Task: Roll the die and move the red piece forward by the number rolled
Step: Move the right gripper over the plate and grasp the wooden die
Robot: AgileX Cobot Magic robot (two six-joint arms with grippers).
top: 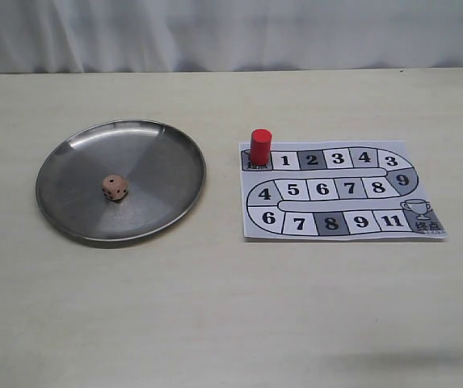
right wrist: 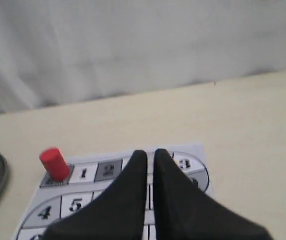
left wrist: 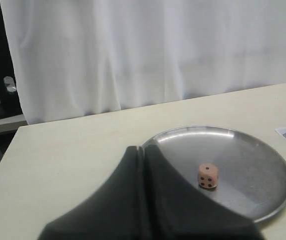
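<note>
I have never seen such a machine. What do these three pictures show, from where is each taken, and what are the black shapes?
This is a robot with two arms. The exterior view comes from a camera off the arms, looking at the table. The other two come from wrist cameras; the black shapes are the left arm's jaws and the right arm's jaws, closed or nearly so, holding nothing. A die lies in a metal plate; a red piece stands on the corner square of a paper game board, beside square 1.
</note>
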